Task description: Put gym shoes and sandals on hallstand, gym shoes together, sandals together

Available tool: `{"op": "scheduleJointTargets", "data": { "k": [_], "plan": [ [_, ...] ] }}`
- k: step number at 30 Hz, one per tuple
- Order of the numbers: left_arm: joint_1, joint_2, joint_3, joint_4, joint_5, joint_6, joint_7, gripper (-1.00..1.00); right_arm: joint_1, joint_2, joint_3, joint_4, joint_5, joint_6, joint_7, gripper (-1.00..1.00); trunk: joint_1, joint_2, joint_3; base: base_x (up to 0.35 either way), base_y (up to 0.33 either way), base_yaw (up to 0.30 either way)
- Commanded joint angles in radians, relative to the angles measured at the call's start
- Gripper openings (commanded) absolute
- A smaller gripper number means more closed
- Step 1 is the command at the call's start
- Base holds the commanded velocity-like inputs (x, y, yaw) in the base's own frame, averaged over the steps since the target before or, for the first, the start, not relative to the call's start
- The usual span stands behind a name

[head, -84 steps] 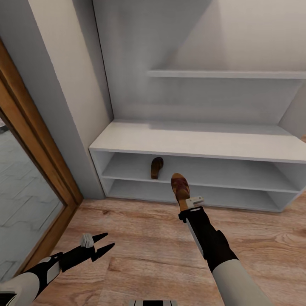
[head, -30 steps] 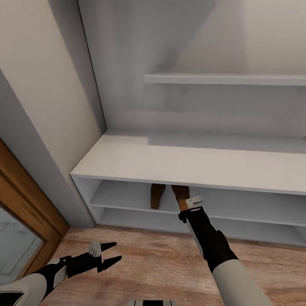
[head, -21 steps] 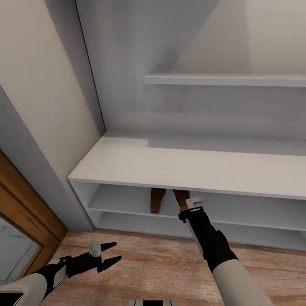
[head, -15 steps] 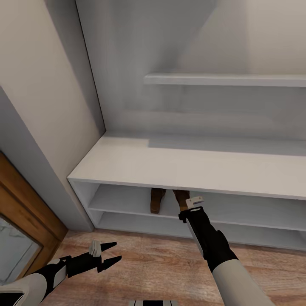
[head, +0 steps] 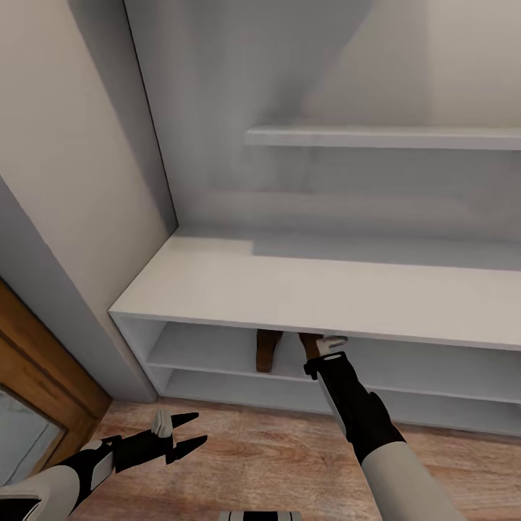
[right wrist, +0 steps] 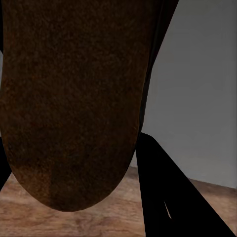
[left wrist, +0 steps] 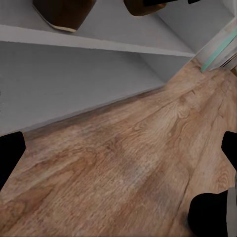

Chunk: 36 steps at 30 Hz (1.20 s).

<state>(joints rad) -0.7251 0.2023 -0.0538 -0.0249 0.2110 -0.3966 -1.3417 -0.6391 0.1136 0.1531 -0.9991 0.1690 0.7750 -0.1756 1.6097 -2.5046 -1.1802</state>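
The white hallstand (head: 217,286) spans the head view. One brown sandal (head: 265,351) lies on its upper shelf tier, heel outward; its heel (left wrist: 63,10) also shows in the left wrist view. Just right of it is the second sandal (head: 312,343), with my right gripper (head: 327,347) shut on its heel. The hallstand's top hides most of this sandal. Its dark brown sole (right wrist: 74,98) sits against a black finger (right wrist: 168,197) in the right wrist view. My left gripper (head: 187,438) hangs open and empty over the corridor floor (head: 253,449). The two gym shoes are out of view.
A grey wall corner (head: 65,289) and a wooden door frame (head: 36,376) stand left of the hallstand. A grey-white shelf (head: 376,136) hangs above the flat top. The lower shelf tier (left wrist: 74,74) sits just above the plank floor (left wrist: 128,163).
The camera has moved closer to the hallstand. My right gripper has carried the second sandal from in front of the rack into the upper tier, beside the first one. The left gripper stays open.
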Motion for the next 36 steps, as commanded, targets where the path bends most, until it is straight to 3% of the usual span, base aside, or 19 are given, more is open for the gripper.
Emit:
{"op": "scheduleJointTargets", "data": {
  "k": [1,29,30,36],
  "plan": [
    [0.0,0.0,-0.006,0.0,0.007,-0.005,-0.002,1.0,-0.001,0.0,0.002,-0.001,0.001,0.006,-0.005,-1.0,0.0,0.0,-0.001,0.004,0.0,0.0],
    [0.0,0.0,-0.005,0.0,0.007,-0.005,-0.002,1.0,-0.001,0.0,0.002,0.001,0.001,0.006,-0.005,-1.0,0.0,0.0,-0.001,0.044,0.01,0.0],
    [0.0,0.0,-0.005,0.0,0.007,-0.005,-0.002,1.0,-0.001,0.0,0.002,0.001,0.001,0.006,-0.005,1.0,0.0,0.0,-0.001,0.0,0.0,0.0],
    [0.0,0.0,-0.004,0.0,0.007,-0.005,-0.003,1.0,-0.001,0.0,0.002,0.001,0.001,0.006,-0.005,1.0,0.0,0.0,-0.001,0.0,0.0,0.0]
  ]
}}
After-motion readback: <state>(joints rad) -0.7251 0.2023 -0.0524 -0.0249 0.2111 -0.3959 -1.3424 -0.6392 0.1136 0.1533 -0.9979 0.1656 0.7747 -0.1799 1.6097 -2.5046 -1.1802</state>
